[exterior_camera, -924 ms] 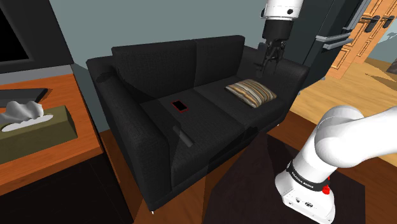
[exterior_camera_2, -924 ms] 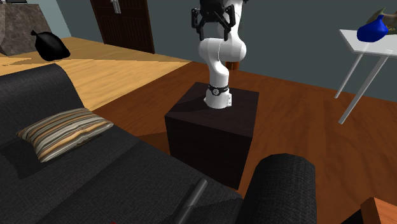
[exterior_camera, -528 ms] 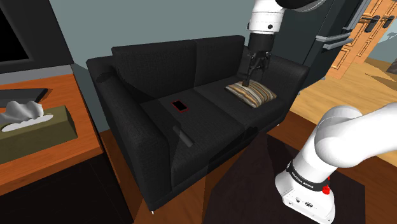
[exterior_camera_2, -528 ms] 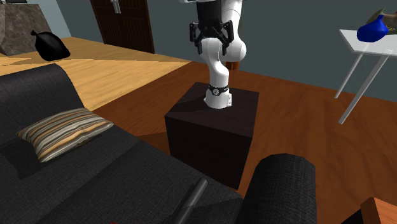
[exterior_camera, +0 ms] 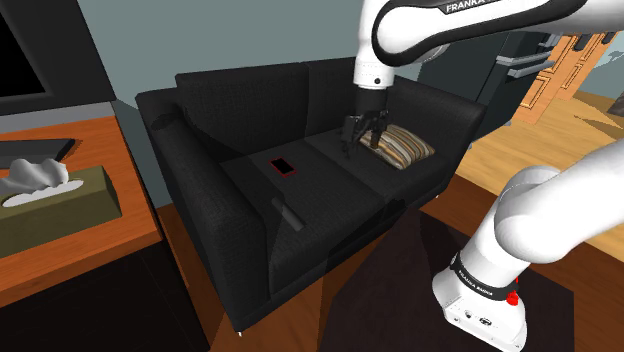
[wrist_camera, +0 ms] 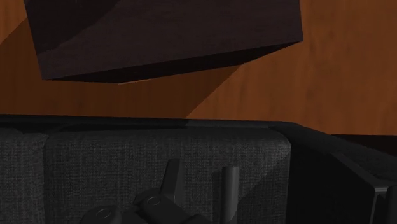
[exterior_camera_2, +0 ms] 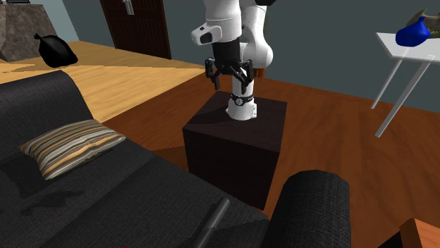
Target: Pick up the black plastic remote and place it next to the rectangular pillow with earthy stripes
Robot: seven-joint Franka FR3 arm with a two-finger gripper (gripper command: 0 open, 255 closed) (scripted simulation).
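1. The remote [exterior_camera: 288, 214] lies flat near the sofa's [exterior_camera: 240, 90] front edge, untouched, so the pickup is not yet done.
2. The gripper [exterior_camera: 362, 137] hangs above the seat just beside the pillow [exterior_camera: 398, 143], fingers spread and empty — likely ready to grasp.
3. It is well apart from the remote — 1 reach toward the front edge seems needed.

Shoulder camera behind the stand [exterior_camera_2: 233, 151], toward the sofa [exterior_camera: 300, 92]; second camera opposite, sofa and pillow [exterior_camera: 396, 144] shared.
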